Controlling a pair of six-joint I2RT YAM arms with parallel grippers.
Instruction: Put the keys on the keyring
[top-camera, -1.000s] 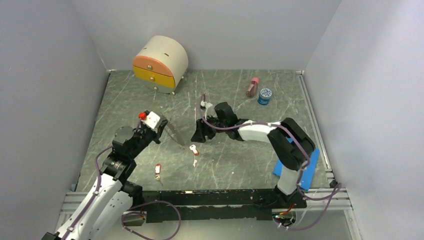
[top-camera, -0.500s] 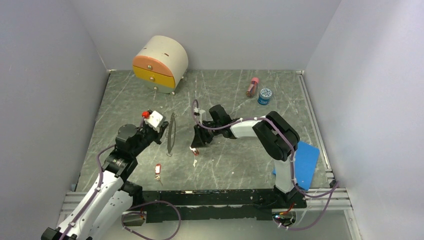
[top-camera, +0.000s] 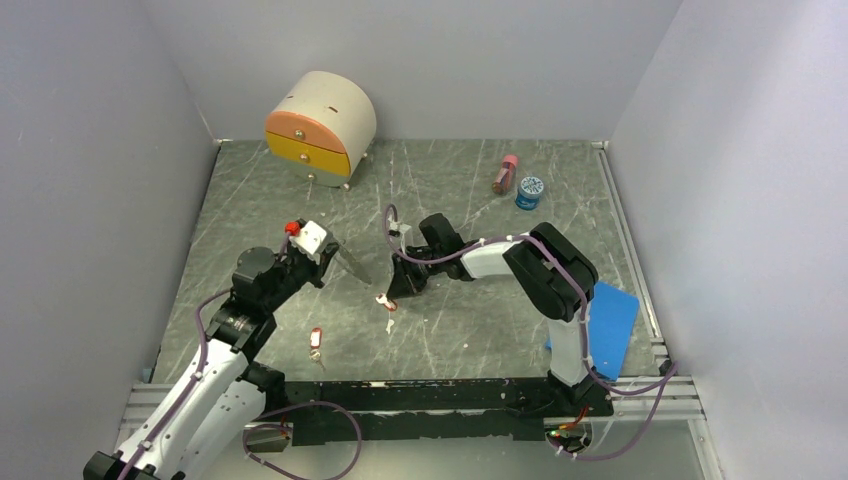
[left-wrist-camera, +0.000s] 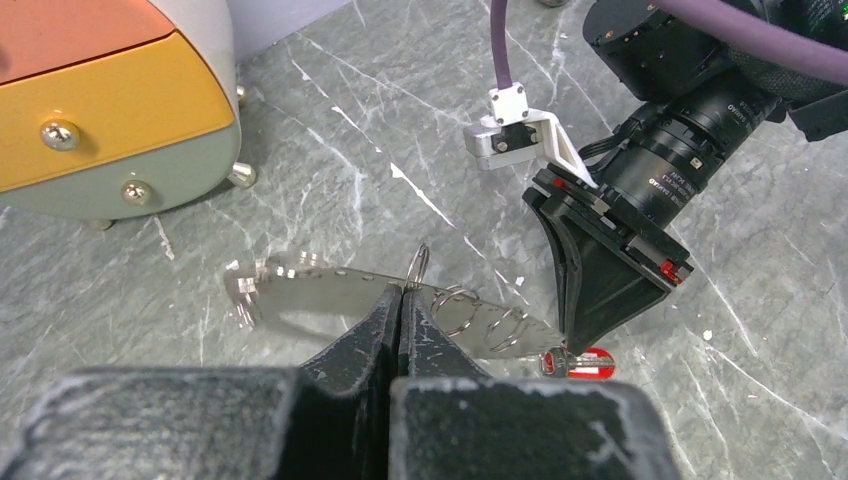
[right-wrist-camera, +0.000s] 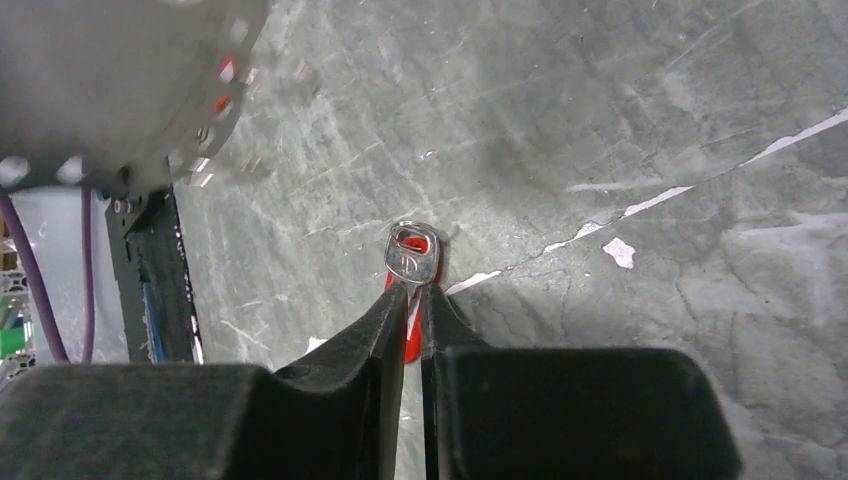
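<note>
Nearest my bases, a second key (top-camera: 317, 340) lies loose on the marble table (top-camera: 480, 340), and a blue pad (top-camera: 612, 322) sits by the right arm. Further in, my right gripper (top-camera: 392, 292) points down at the tabletop, its fingers (right-wrist-camera: 385, 330) nearly shut just over a red-tagged key (right-wrist-camera: 413, 255) whose metal head sticks out past the tips. Just left of it, my left gripper (top-camera: 330, 262) is pinched tight on the keyring (top-camera: 352, 266), holding it clear of the table. At the far edge stand a rounded drawer box (top-camera: 320, 125), a pink bottle (top-camera: 505, 175) and a blue-lidded jar (top-camera: 530, 191).
</note>
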